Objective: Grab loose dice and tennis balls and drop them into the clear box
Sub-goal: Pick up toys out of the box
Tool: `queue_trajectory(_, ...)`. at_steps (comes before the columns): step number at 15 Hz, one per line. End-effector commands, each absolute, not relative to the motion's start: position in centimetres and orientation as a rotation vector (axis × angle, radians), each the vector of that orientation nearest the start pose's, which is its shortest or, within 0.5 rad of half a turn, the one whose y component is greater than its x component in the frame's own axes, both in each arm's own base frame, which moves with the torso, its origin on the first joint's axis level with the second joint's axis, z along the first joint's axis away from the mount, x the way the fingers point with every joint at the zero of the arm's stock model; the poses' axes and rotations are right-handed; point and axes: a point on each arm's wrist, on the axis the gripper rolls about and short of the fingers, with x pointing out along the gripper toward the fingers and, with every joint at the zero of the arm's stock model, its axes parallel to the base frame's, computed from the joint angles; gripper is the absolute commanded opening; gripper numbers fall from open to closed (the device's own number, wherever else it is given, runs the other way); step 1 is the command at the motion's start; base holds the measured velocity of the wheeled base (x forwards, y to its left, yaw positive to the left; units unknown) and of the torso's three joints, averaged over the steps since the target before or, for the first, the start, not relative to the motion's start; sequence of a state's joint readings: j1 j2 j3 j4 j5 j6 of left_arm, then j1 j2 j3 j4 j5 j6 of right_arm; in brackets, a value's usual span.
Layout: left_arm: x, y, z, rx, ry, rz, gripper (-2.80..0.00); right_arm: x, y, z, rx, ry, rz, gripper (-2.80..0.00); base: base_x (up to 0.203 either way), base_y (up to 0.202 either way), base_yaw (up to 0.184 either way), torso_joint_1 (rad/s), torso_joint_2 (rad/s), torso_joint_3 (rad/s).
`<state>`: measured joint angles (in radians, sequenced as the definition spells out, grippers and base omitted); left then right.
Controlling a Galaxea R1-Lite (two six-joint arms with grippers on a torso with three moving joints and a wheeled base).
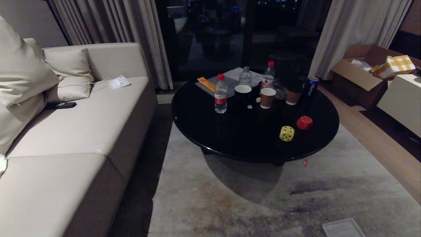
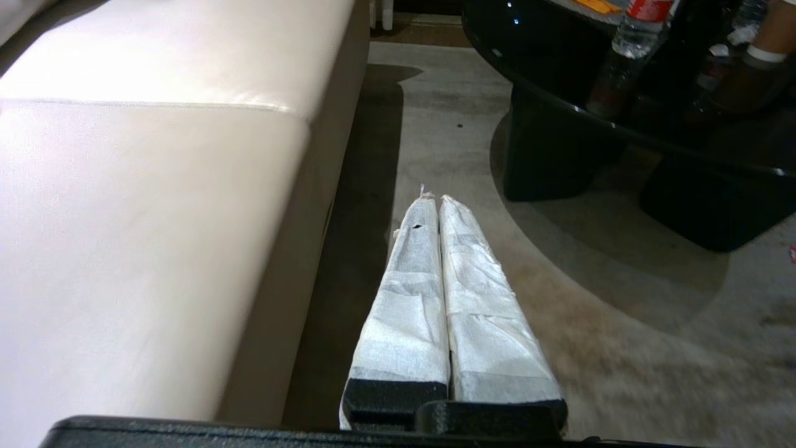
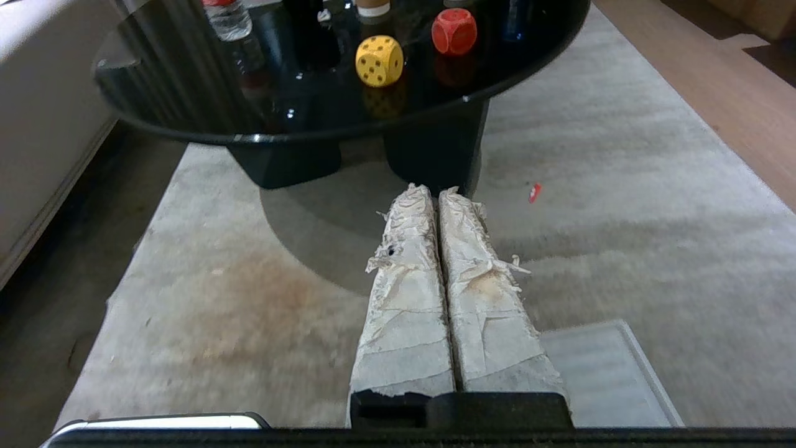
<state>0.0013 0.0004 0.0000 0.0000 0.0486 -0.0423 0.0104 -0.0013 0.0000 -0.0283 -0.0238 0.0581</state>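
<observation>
Both tools are hanging parked low over the carpet, left tool (image 2: 435,202) beside the sofa (image 2: 155,186), right tool (image 3: 429,193) facing the bench (image 1: 197,125); each is pressed fully together, gripping nothing. Yellow die (image 1: 286,133) and red die (image 1: 304,122) are sitting near the bench's edge (glossy top), so a nudge risks rolling them off. No tennis balls are showing, and the walled cardboard box is off the carpet; only a flat clear rectangle (image 1: 342,227) is lying on the carpet.

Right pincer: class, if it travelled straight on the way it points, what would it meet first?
Probably the rug, then the black table's base. The right pincer is shut; depth is uncertain.
</observation>
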Motion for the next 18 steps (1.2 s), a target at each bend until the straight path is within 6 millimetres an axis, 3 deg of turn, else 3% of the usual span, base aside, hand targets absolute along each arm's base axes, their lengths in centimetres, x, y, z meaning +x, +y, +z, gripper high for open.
queue_trajectory(1,-2.26,0.11,7.51,-0.043,0.002,0.051,-2.80,-2.20,-0.08,7.55,0.059,-0.019,-0.013,-2.80,0.182,0.000,0.000,-0.002,0.00,0.006)
queue_trajectory(18,-2.26,0.10,7.51,-0.038,0.002,0.049,-2.80,-2.20,-0.08,7.55,0.059,-0.019,-0.012,-2.80,0.183,0.000,-0.001,0.003,0.00,0.002)
